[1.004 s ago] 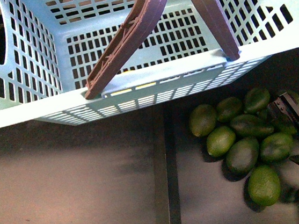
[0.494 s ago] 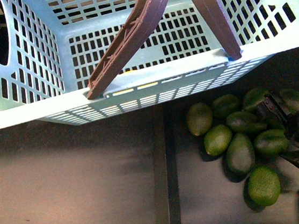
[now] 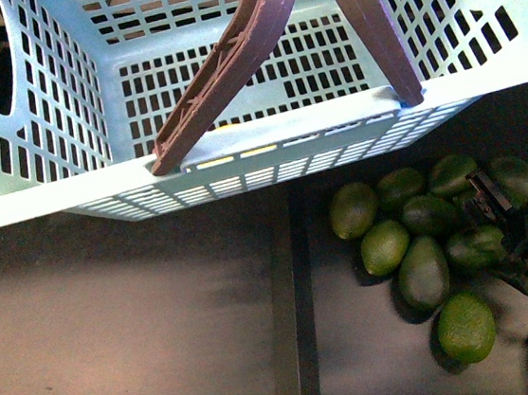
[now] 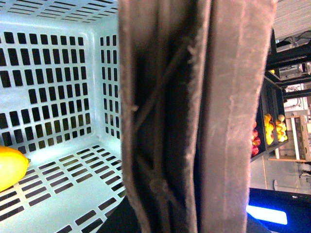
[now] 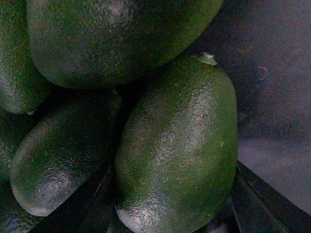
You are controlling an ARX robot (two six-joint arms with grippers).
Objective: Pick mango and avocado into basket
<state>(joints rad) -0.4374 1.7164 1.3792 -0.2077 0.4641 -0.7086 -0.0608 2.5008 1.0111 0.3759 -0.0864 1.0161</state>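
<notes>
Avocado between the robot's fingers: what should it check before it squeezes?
1. Avocado sits between the right gripper fingers: ok.
2. Fingers spread wider than the avocado: ok.
3. Neighbour avocado out of the way: not ok, it leans on the chosen one, right beside one finger.
4. Fingers touching the skin on both sides: cannot tell.
5. Basket has room: ok, only a mango shows inside.
</notes>
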